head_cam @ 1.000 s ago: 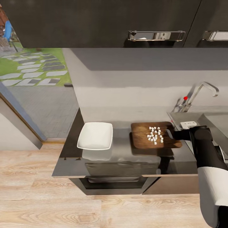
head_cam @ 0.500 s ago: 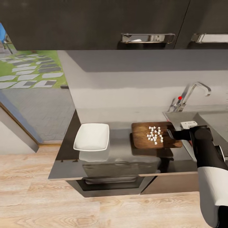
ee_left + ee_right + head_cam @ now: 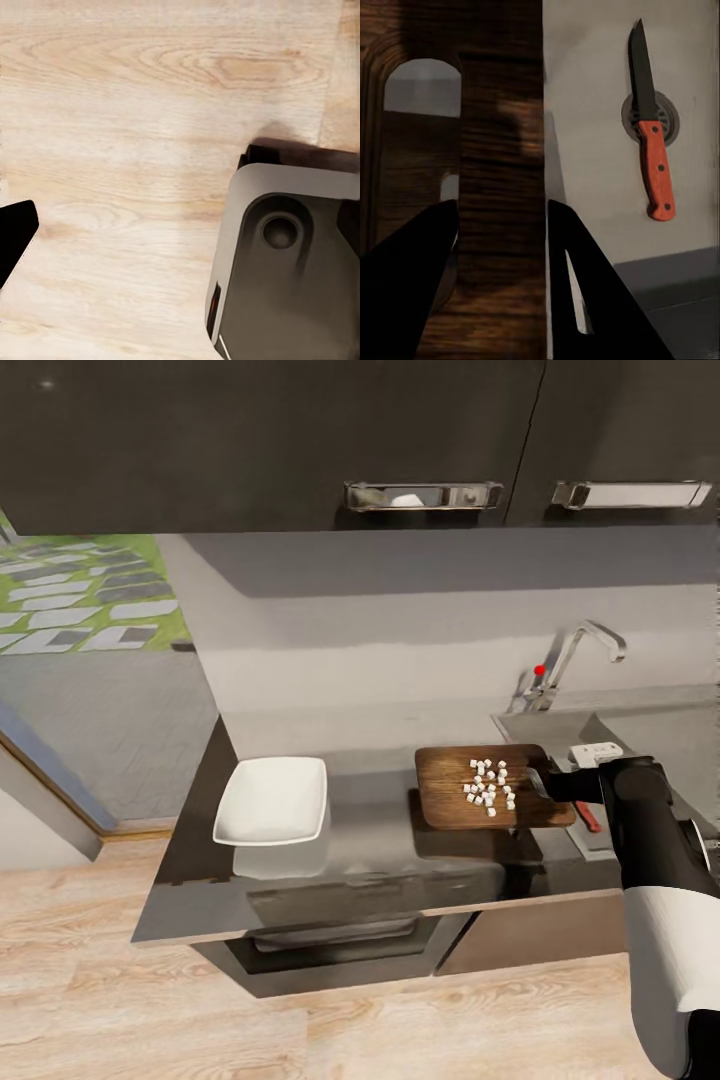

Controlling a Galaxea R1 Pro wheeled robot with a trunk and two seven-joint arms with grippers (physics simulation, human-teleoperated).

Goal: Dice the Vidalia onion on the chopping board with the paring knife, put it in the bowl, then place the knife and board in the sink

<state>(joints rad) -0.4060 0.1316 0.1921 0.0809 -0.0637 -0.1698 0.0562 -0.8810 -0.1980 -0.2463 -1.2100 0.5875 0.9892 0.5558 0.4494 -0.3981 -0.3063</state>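
The right claw (image 3: 543,784) grips the chopping board (image 3: 470,800) at the board's 3 o'clock end, its dark arm reaching in from the lower right of the head view. In the right wrist view the two black fingers (image 3: 585,300) straddle the board's end strip beside the slot handle (image 3: 421,88), one on each side of the wood, so the claw is clenched on the chopping board (image 3: 499,150). The board appears to sit above the surface (image 3: 370,840), casting a shadow just below it.

A cluster of small white diced onion pieces (image 3: 489,785) lies on the board, roughly in its middle. The white square bowl (image 3: 271,800) rests on the surface at the board's 9 o'clock, well apart from it, and holds nothing visible.

The sink (image 3: 650,740) lies at 3 o'clock from the board, with the curved chrome tap (image 3: 580,655) and its red knob (image 3: 540,670) at about 1 o'clock. The paring knife (image 3: 651,124) lies flat in the grey basin, its red-orange handle and dark blade crossing the round drain (image 3: 669,120); a bit of the red handle (image 3: 588,818) peeks out under the right arm in the head view.

The left wrist view looks down on light wooden floor (image 3: 135,112) and part of the robot's grey base (image 3: 292,262); two dark fingers show wide apart, one at each side edge, so the left claw is released.
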